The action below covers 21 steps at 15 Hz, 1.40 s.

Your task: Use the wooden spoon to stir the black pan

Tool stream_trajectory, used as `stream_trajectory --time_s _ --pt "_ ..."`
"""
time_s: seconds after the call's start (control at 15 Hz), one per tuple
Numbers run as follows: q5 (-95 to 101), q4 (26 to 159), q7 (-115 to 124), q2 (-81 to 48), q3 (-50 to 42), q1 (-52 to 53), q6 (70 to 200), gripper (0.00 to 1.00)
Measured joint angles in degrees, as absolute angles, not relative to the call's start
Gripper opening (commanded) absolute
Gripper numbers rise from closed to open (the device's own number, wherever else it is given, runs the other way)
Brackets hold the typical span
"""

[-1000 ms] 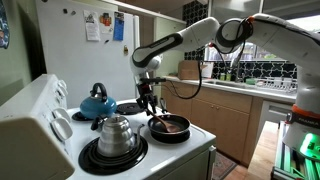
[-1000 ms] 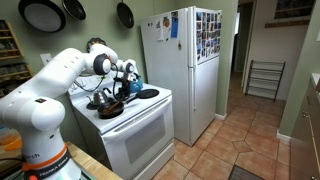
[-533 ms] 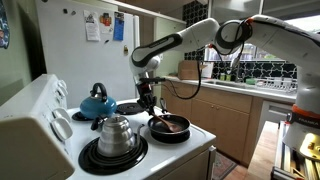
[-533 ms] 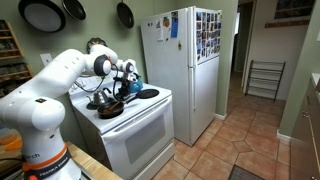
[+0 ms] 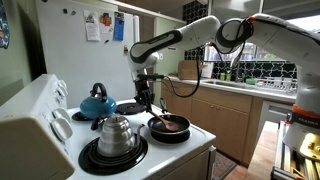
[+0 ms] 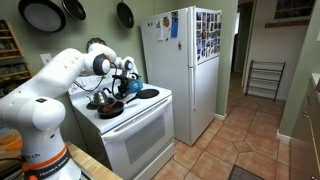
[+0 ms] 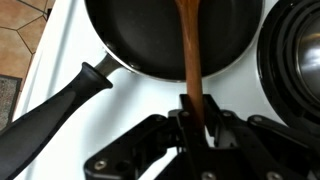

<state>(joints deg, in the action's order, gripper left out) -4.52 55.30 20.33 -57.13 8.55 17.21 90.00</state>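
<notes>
Wrist view: the tool point(image 7: 193, 108) is pinching the handle of the wooden spoon point(image 7: 188, 50), its dark fingers pressed against the wood on either side. From that grip the spoon runs straight up the picture and across the rim into the black pan point(image 7: 130, 35), where its far end lies over the dark inside and is cut off by the top edge. The pan's handle point(image 7: 55, 108) slants down and away toward the lower left corner, over the white stove top point(image 7: 60, 45). Just beside the pan on the other side is a black burner ring point(image 7: 296, 55).

In an exterior view the tool point(image 5: 147, 99) hangs beside the pan point(image 5: 171, 127), with the spoon point(image 5: 154, 114) slanting down into it. A shiny steel kettle point(image 5: 116, 134) sits on the near burner and a blue kettle point(image 5: 96, 102) stands behind it, both apart from the pan. A white fridge point(image 6: 186, 70) stands next to the stove.
</notes>
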Motion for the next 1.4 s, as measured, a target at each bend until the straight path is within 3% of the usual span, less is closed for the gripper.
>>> stream_trajectory --time_s 1.4 --pt "1.0 65.0 49.0 -49.0 1.0 20.5 89.9 0.04"
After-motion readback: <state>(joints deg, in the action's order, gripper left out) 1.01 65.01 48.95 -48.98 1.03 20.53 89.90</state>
